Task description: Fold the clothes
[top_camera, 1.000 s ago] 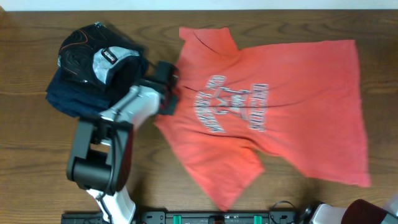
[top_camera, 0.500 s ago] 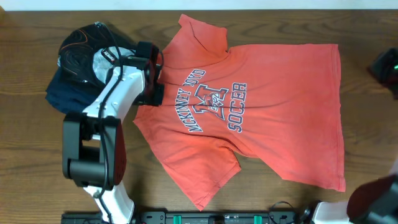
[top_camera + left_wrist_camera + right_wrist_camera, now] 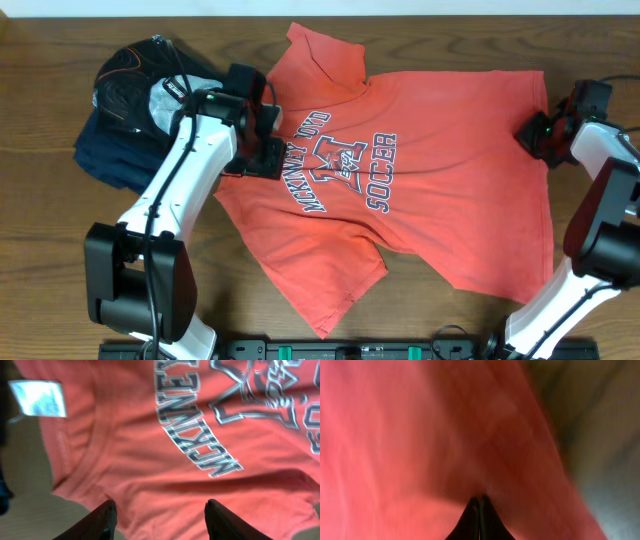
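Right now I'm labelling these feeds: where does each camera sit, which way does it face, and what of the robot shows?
Overhead: above the table, facing straight down on the spread T-shirt and dark garments; both arms show.
Left wrist: on the left arm, looking down at collar, white tag and lettering; left jaws apart at the bottom edge.
Right wrist: on the right arm, close against the blurred T-shirt; right jaws shut on it, bottom centre.
Shared: overhead and left wrist both show the lettering.

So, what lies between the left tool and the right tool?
Only the coral-red T-shirt, spread out with its lettering facing up; the overhead view shows it.
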Motion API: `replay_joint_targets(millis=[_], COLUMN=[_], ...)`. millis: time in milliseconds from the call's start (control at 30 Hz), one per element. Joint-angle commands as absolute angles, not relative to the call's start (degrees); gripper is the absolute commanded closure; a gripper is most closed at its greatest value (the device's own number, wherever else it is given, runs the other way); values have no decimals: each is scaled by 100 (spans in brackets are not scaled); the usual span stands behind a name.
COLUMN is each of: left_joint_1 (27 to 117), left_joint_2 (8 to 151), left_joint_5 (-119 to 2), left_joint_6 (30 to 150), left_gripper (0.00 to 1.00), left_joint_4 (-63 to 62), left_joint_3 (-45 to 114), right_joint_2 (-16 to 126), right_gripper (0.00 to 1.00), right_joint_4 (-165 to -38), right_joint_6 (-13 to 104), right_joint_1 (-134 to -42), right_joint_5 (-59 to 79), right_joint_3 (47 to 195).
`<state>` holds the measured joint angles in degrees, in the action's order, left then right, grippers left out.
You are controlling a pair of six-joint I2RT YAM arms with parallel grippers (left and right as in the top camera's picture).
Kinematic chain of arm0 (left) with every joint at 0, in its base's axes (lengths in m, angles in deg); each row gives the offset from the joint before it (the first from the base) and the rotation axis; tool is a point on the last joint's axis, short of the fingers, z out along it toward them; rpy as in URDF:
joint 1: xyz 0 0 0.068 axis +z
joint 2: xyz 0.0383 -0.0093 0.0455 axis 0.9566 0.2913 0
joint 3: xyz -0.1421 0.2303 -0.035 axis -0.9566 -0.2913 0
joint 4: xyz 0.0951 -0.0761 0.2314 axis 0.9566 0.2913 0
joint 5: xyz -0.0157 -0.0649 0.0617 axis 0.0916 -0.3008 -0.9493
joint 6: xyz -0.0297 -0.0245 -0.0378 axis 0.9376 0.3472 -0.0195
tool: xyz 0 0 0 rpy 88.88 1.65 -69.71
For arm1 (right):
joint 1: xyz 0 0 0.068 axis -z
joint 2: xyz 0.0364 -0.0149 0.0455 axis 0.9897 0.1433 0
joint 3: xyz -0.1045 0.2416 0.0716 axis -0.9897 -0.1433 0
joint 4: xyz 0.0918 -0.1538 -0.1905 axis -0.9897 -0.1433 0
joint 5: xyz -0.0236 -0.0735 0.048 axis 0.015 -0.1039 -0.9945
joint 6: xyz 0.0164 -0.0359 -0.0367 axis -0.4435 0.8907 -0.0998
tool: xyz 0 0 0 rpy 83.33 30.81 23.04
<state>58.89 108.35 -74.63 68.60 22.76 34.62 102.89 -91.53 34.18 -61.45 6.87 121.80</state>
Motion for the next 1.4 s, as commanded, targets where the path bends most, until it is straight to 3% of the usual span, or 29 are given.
replay_joint_targets(millis=[0,167,533,800,867,967,1200,1367], left_joint_1=[5777,5596,4979,4925,4925,4925,5220,5904], left_joint_2=[10791,10793,10859,10933,10955,10959,10950,10950], left_joint_5=[-7336,-7334,-7360,-7362,-7362,-7364,-9480,-9635], left_joint_6=[6932,7059,7144,7166,7166,7168,7918,7916], left_gripper=[41,37,36,38,49,74,89,91], left_joint_4=[2363,2472,2555,1554,1410,1135,848,903], left_joint_3=[3556,3556,2794,1436,1198,851,569,708], right_joint_2=[10997,11406,11377,10564,10206,9756,9397,9607], right_gripper=[99,99,98,84,84,84,85,85], right_joint_4=[-8880,-8604,-9415,-10086,-10228,-10432,-11201,-11437], right_joint_6=[2839,2836,3153,3947,4108,4235,4388,4493], right_joint_1=[-6143,-5900,-5378,-5058,-5037,-5041,-5150,-5413], right_joint_5=[1647,2169,733,-484,-484,-480,-91,399], right_joint_3=[12095,12615,14530,15004,15004,15004,14987,14587])
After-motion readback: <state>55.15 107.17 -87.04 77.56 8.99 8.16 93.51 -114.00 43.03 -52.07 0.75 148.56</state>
